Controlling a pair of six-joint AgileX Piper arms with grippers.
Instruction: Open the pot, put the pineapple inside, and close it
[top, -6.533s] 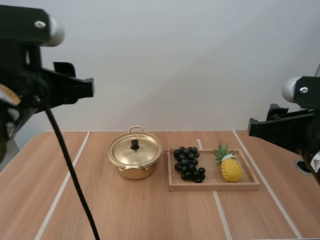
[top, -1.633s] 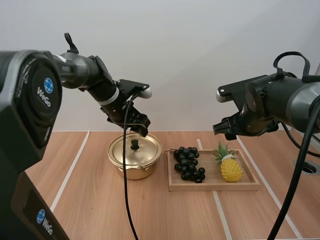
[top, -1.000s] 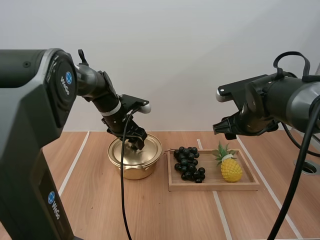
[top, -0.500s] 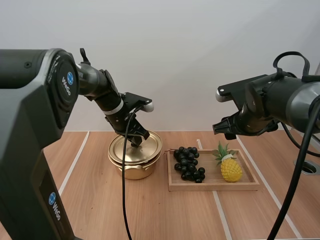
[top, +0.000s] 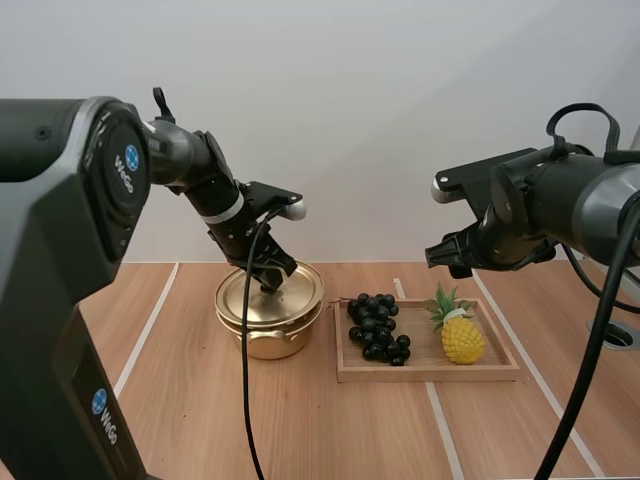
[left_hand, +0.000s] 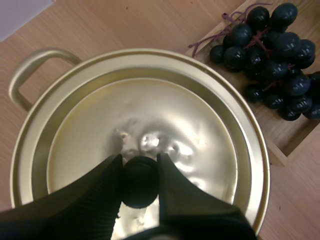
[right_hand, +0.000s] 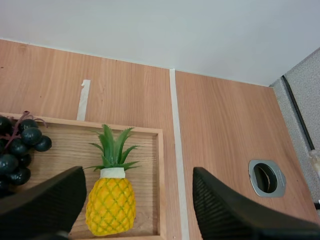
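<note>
At the left of the desk (top: 200, 420), the left gripper (left_hand: 139, 165) is closed narrow on the black knob (left_hand: 140, 182) at the centre of the lid (left_hand: 165, 120), one finger on each side. The knob is the only raised part of the lid, so it is the correct grip point for a straight upward lift. The lid covers the gold pot (top: 268, 335) and is lifted slightly above the rim. Just right of the pot, a wooden tray (top: 430, 372) holds the grapes (top: 375, 325) at its left end and the pineapple (top: 463, 338) at its right end. The pineapple lies with its leaves toward the far side and is well apart from the grapes, which leaves room for a finger on each flank. The right gripper (right_hand: 139, 170) hangs above the pineapple with its fingers spread wide and touches nothing. This position is judged to be a ready posture, so that the fruit can be picked up once the pot is open. The opening step is in hand.
</note>
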